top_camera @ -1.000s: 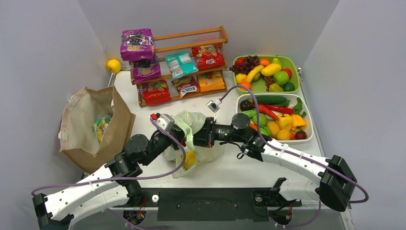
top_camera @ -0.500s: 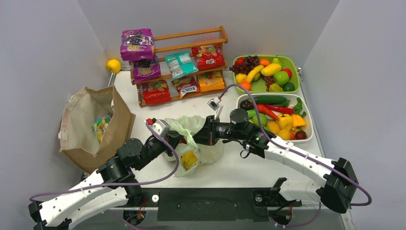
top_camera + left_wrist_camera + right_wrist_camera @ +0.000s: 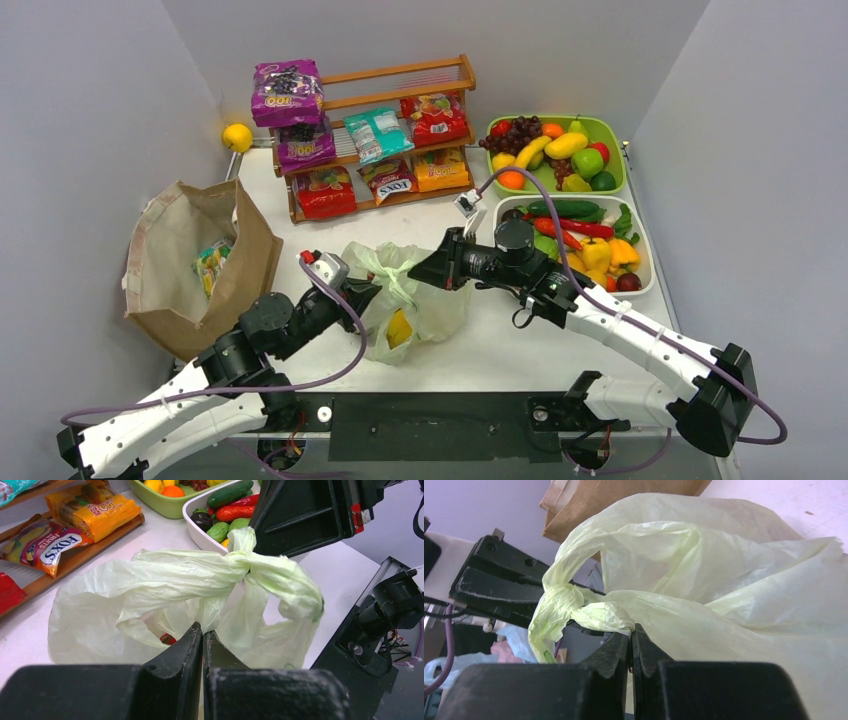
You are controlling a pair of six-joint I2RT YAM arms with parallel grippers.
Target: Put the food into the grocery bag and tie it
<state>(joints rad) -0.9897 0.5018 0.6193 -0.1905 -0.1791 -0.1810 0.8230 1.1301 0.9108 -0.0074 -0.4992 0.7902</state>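
Left hand (image 3: 362,291) and right hand (image 3: 416,271) each pinch a handle of the grocery bag (image 3: 440,306); the knot (image 3: 394,272) lies between them, along their pulling line.

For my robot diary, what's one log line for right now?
step: tying | left tool: shut on grocery bag | right tool: shut on grocery bag | knot: formed
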